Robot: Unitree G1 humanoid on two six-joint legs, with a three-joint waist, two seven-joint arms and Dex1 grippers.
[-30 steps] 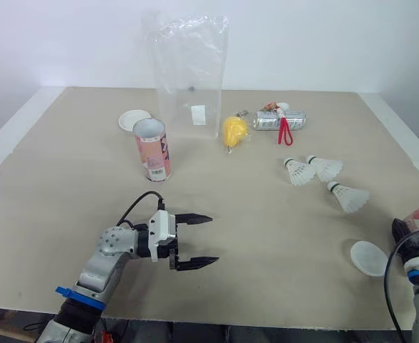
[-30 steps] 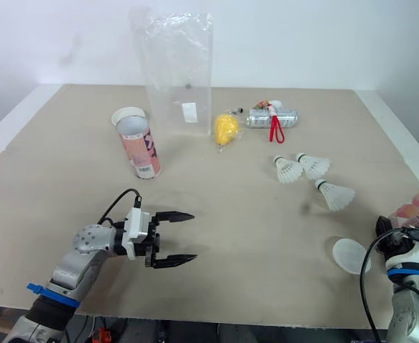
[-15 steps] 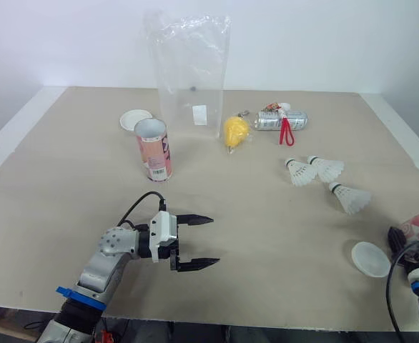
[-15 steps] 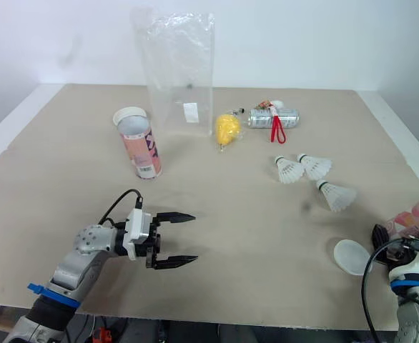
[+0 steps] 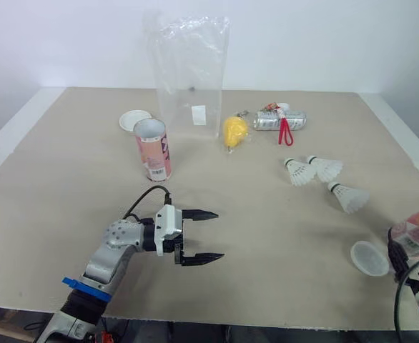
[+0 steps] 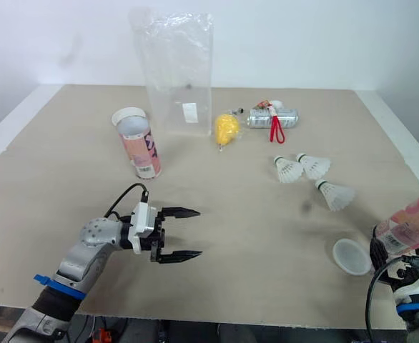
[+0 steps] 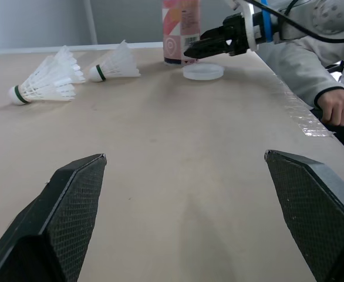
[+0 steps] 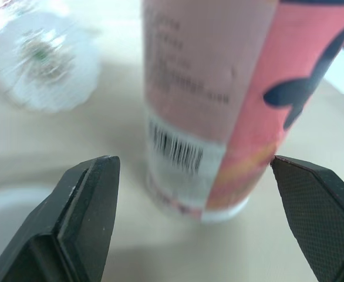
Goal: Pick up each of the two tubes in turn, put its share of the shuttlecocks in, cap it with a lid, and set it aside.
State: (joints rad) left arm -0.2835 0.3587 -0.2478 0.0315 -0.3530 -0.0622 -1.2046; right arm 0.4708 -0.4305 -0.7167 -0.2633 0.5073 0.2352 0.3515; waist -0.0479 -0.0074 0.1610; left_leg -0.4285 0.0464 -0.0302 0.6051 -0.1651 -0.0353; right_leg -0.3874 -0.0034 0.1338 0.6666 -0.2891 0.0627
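One pink tube (image 5: 152, 148) stands open-topped at the table's far left, a white lid (image 5: 134, 119) behind it. A second pink tube (image 6: 410, 227) stands at the right edge, with another lid (image 5: 369, 257) lying flat next to it. My right gripper (image 8: 192, 161) is open, its fingers spread to either side of this tube's base without touching it. Three white shuttlecocks (image 5: 299, 171) (image 5: 326, 168) (image 5: 349, 196) lie right of centre. My left gripper (image 5: 219, 235) hovers open and empty over bare table near the front, left of centre.
A tall clear plastic bag (image 5: 190, 78) stands at the back. Beside it lie a yellow object (image 5: 234, 131) and a silver can with a red strap (image 5: 281, 120). A person's hand (image 7: 336, 108) rests past the table's near edge.
My left gripper has slid a little to the right, still open. The right arm has dropped back toward the near edge, and more of the pink tube beside it shows.
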